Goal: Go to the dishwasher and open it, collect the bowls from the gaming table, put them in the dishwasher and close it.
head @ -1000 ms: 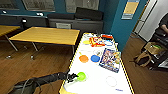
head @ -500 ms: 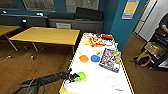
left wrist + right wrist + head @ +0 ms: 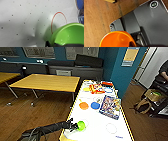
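Since a moment ago the left gripper has lifted the lime-green plastic bowl slightly above the long white-topped gaming table, pinching its rim. A second orange bowl and a blue one rest mid-table. The right gripper's fingers pinch an orange plastic bowl over wooden floor

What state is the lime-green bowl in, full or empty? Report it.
Empty, apart from a few small drops. In the left wrist view the lime-green bowl shows its bare inside, gripped at the rim by the left gripper.
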`<state>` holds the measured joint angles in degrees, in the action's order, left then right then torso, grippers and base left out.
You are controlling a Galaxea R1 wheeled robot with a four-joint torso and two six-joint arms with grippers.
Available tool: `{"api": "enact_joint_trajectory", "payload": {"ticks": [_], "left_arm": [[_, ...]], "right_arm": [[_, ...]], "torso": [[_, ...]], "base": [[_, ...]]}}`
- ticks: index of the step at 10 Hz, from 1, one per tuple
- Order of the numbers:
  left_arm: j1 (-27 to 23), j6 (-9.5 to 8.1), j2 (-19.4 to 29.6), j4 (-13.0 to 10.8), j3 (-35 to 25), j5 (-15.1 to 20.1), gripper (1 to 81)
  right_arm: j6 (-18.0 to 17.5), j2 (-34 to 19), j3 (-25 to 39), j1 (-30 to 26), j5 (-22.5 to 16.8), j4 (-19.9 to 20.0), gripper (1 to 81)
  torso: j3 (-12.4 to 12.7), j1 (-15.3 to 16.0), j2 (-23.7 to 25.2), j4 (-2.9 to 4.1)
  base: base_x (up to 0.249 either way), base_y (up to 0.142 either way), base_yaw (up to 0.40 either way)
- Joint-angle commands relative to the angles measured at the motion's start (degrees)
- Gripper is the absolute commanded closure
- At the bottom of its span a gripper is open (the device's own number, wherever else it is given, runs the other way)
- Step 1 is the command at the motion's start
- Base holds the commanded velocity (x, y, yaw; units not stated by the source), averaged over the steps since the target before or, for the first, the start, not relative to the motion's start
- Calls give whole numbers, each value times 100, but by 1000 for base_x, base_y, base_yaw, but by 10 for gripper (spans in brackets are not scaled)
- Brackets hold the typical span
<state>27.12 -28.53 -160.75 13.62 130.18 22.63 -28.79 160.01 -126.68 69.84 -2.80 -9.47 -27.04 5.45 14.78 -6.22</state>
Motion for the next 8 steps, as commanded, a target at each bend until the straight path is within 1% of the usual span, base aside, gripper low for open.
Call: {"api": "enact_joint_trajectory", "payload": {"ticks": [1,2,3,4,5,7,8], "left_arm": [[-694,14,-11,-421,-204,471,811],[-747,14,103,-421,-448,471,811],[-870,22,287,-430,-911,471,811],[-1029,49,532,-594,-1603,471,811],[-1151,14,789,-861,-2225,471,811],[-1275,14,1551,-1132,-3461,471,811],[-1275,14,2051,-1221,-4041,471,811]], "right_arm": [[5,-2,-83,-325,-308,7,811],[5,16,-118,-325,-343,-2,811],[5,42,-136,-325,-352,-2,811],[5,51,-136,-325,-352,-11,811],[5,51,-119,-325,-352,-20,811],[5,16,-75,-299,-361,-37,811],[14,-10,-49,-273,-352,-37,811]], "torso": [[0,0,0,0],[0,0,0,0],[0,0,0,0],[0,0,0,0],[0,0,0,0],[0,0,0,0],[0,2,0,0]], "base": [[0,0,0],[0,0,0],[0,0,0],[0,0,0],[0,0,0],[0,0,0],[0,0,0]]}}
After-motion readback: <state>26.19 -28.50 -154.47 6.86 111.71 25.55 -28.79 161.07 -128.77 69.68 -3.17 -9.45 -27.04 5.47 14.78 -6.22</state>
